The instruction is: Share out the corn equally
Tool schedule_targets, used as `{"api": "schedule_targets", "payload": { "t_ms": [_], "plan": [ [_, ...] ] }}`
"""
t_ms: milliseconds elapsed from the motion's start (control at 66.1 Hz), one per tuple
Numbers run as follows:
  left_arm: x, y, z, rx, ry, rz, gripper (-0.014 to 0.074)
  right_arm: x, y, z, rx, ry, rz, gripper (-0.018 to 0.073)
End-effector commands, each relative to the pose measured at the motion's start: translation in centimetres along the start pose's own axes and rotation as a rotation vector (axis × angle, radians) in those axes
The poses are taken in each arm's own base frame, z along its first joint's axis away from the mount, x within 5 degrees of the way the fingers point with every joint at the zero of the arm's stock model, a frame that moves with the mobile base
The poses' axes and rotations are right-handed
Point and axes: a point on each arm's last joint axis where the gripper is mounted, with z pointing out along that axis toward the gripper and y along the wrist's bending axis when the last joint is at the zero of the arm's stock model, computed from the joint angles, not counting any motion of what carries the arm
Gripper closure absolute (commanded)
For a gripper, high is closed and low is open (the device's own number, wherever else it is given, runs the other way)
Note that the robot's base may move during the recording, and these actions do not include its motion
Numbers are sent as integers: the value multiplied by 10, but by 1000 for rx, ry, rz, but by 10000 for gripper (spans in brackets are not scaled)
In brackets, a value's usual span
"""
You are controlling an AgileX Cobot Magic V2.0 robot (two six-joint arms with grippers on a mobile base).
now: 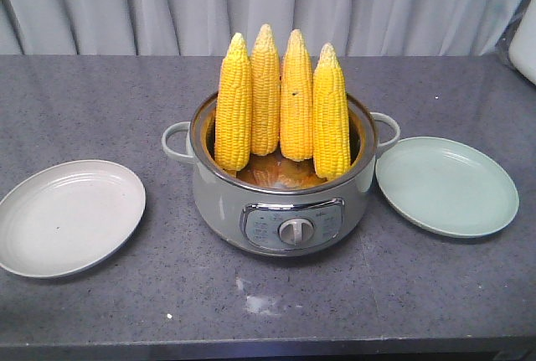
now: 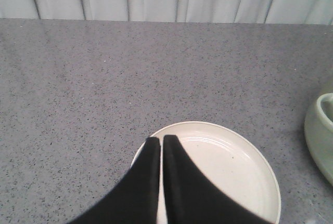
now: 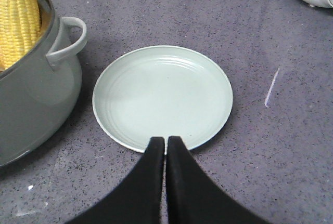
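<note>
Corn, four whole yellow cobs [image 1: 282, 101], stood upright in the grey-green electric pot [image 1: 219, 202]. Left gripper [image 2: 161, 140] and right gripper [image 3: 165, 140] were pressed together, empty. Each should open wide, grasp a cob mid-length, lift vertically.

Corn [image 1: 295, 97] in pot [image 1: 224, 200] between plates [image 1: 71, 219]

Grey pot [image 1: 280, 202] with dial mid-counter [image 1: 100, 101]; white plate [image 1: 71, 219] near its left, green plate [image 1: 448, 187] just beside its right; curtain [image 1: 251, 1] behind.
</note>
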Motion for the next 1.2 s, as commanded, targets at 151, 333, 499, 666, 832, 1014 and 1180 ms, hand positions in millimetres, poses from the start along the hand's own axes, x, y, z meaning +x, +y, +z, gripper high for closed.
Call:
{"api": "schedule_targets", "payload": {
  "t_ms": [151,333,499,666,832,1014,1180],
  "plan": [
    [-13,-2,13,11,-38,14,477,-17,1,-4,-5,-112,-60,403],
    [-12,-2,22,11,-5,18,188,-18,1,-3,-8,-119,-55,46],
    [-15,-9,20,49,15,72,29,-25,2,7,-8,-62,-66,-111],
    [-26,-38,16,237,60,196,17,-51,6,19,-47,-17,-132,-85],
    [-26,-65,17,432,86,306,17,-79,18,41,-167,9,-195,-46],
    [-23,-84,24,550,101,324,17,-110,30,71,-281,-8,-255,-36],
    [-21,-87,31,564,121,325,17,-126,56,101,-374,-2,-352,-34]
  ]
}}
